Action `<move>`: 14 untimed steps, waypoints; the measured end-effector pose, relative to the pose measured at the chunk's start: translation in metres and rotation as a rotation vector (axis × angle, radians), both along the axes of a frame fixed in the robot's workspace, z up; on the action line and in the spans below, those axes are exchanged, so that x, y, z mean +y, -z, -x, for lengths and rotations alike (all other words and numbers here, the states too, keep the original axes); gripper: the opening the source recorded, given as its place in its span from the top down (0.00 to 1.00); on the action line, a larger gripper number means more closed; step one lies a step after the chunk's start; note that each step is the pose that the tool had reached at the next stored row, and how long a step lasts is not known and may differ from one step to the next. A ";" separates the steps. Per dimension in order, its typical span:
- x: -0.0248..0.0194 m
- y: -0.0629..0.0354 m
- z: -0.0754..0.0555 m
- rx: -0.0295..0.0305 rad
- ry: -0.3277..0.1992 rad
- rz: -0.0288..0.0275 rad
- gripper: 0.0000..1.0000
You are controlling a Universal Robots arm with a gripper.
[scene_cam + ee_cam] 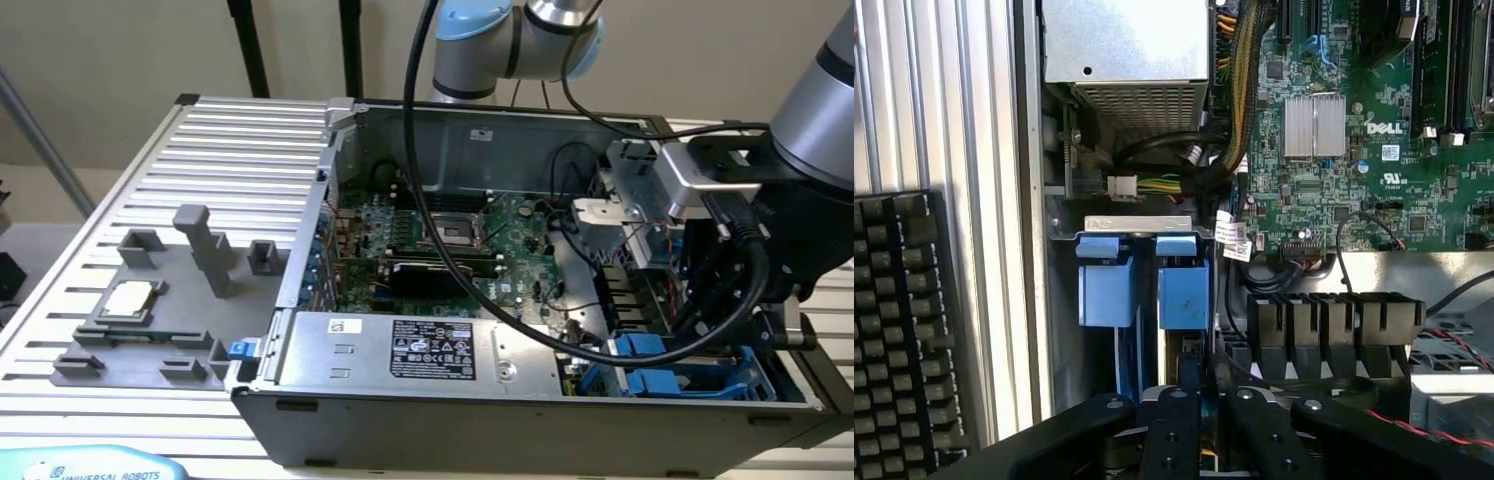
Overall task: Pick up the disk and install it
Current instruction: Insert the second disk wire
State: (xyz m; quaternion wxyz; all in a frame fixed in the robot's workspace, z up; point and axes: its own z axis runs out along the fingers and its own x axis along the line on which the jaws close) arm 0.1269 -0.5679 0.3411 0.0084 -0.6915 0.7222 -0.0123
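Blue-framed disk stands edge-on in the drive bay, close to the down-reaching arm's jaws.

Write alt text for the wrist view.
The gripper, its black fingers nearly shut, hangs over the drive bay of an open computer case, above two blue carrier tabs. A green motherboard lies beside the bay, a silver power supply beyond it, and a black keyboard outside the case.

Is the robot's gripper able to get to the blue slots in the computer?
Probably yes. The gripper, nearly shut, hangs right by the blue carriers with nothing between them; the black plugs sit off to one side.
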 end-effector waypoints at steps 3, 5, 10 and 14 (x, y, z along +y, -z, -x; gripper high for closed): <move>0.0001 0.0002 0.000 0.0000 0.002 0.0002 0.84; 0.0001 0.0013 0.000 0.0000 0.003 0.0001 0.84; 0.0001 0.0045 0.000 0.0000 0.003 0.0004 0.84; 0.0000 0.0056 0.000 0.0000 0.004 0.0004 0.84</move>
